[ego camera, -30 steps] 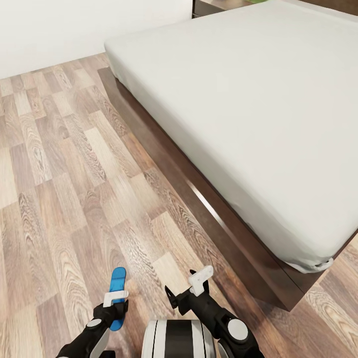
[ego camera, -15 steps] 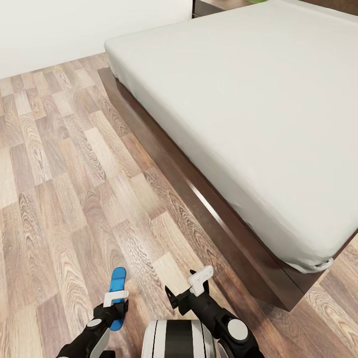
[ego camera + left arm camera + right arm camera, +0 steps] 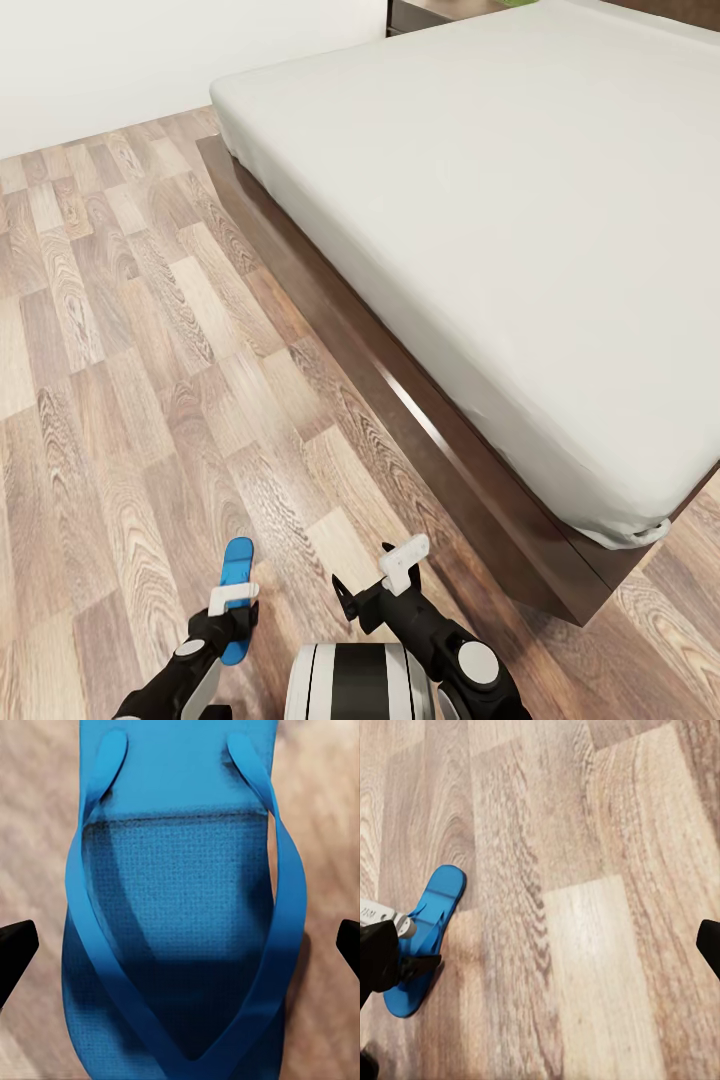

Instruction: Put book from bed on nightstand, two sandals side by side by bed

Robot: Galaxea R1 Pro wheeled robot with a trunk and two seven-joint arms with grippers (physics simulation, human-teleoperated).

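One bright blue sandal (image 3: 238, 572) lies flat on the wood floor, strap side up, a short way out from the bed's side. My left gripper (image 3: 232, 600) hovers right over it, open. In the left wrist view its black fingertips (image 3: 15, 954) stand on either side of the sandal (image 3: 184, 907) without touching it. My right gripper (image 3: 402, 563) is open and holds nothing, over bare floor between the sandal (image 3: 424, 937) and the bed frame (image 3: 400, 400). The grey mattress (image 3: 520, 220) is bare. A dark nightstand (image 3: 425, 12) peeks past the bed's far corner. The book is out of view.
Wood-plank floor (image 3: 130, 330) stretches away on the left up to a white wall (image 3: 120, 60). The bed's dark platform edge juts out beyond the mattress near my right arm. Something green (image 3: 520, 3) sits on the nightstand.
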